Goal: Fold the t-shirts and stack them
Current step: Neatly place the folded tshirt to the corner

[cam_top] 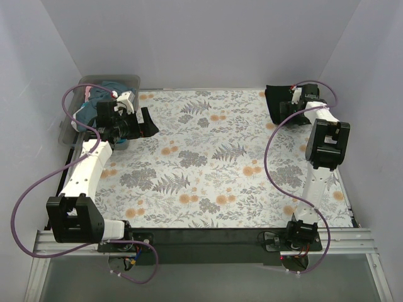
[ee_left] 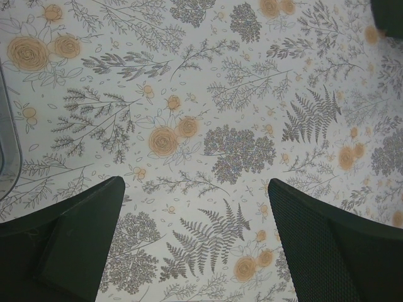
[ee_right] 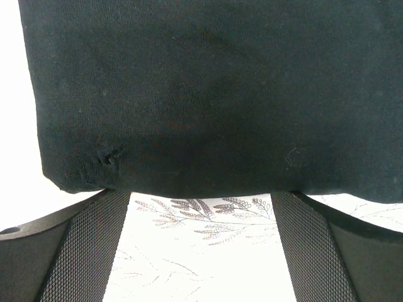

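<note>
The black t-shirt (cam_top: 275, 100) lies at the upper right of the top view, on the floral table covering (cam_top: 208, 163). The right gripper (ee_right: 201, 196) stands open at the shirt's near edge, perhaps touching it. The left gripper (ee_left: 195, 184), jaws wide apart and empty, hovers beside the clear bin (cam_top: 68, 123) at upper left, which holds bunched blue and pink shirts (cam_top: 110, 88).

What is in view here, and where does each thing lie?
black t-shirt: one, black, folded, far right corner of the covering.
t-shirts in the bin: count unclear, teal-blue and pink showing, bunched inside.
clear plastic bin: one, clear, far left corner.
floral table covering: one, pale with grey ferns and orange flowers, spread across the middle.
left gripper: one, black, open, above bare covering beside the bin.
right gripper: one, black, open, at the black t-shirt's edge.
</note>
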Tool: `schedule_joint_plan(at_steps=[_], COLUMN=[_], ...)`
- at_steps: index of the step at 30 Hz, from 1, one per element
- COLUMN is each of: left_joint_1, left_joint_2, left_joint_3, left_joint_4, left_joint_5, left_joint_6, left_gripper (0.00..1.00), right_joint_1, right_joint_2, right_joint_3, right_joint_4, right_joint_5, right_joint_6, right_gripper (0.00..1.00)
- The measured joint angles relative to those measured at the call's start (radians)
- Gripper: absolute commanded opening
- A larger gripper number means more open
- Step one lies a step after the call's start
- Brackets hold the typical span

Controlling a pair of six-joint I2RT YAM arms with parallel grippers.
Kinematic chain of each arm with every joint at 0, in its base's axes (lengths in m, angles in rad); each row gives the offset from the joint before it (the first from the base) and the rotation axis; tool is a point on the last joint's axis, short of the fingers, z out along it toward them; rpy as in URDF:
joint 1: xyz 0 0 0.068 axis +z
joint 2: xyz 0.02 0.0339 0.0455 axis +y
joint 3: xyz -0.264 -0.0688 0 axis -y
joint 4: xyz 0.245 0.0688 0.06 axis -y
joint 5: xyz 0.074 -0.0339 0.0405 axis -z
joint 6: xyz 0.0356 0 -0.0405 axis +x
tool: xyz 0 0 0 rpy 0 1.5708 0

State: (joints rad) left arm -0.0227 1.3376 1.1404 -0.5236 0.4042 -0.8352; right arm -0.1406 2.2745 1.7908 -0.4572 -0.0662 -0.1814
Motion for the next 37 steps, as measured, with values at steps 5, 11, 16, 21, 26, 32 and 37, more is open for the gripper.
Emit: schedule_joint_plan(at_steps=[5, 11, 16, 21, 26, 32, 37], left_joint_1=[0.0, 0.0, 0.0, 0.0, 0.0, 0.0, 0.0], left_joint_2=[0.016, 0.121, 0.184, 0.228, 0.237, 0.177, 0.112], left_joint_3=[0.027, 0.158, 0.202, 0.27, 0.267, 0.11, -0.007], left_joint_4=[-0.024, -0.1, -0.141, -0.174, -0.179, -0.172, -0.18], left_joint_5=[0.006, 0.04, 0.079, 0.118, 0.129, 0.125, 0.102], left_joint_6=[0.002, 0.0, 0.01, 0.022, 0.045, 0.092, 0.12], left_gripper=[0.98, 0.98, 0.98, 0.98, 0.98, 0.98, 0.98], right_joint_1=[0.0, 0.011, 0.023, 0.046, 0.097, 0.198, 0.225], right_joint_2=[-0.011, -0.137, -0.356, -0.595, -0.766, -0.901, -0.975], right_joint_3=[-0.005, -0.104, -0.138, -0.235, -0.438, -0.692, -0.782], right_joint_4=[-0.009, -0.107, -0.195, -0.211, -0.244, -0.26, -0.259], right_joint_5=[-0.012, -0.051, -0.1, -0.156, -0.222, -0.263, -0.277], right_joint_6=[-0.004, -0.022, -0.051, -0.067, -0.081, -0.085, -0.083], right_gripper=[0.98, 0.98, 0.98, 0.98, 0.98, 0.98, 0.98])
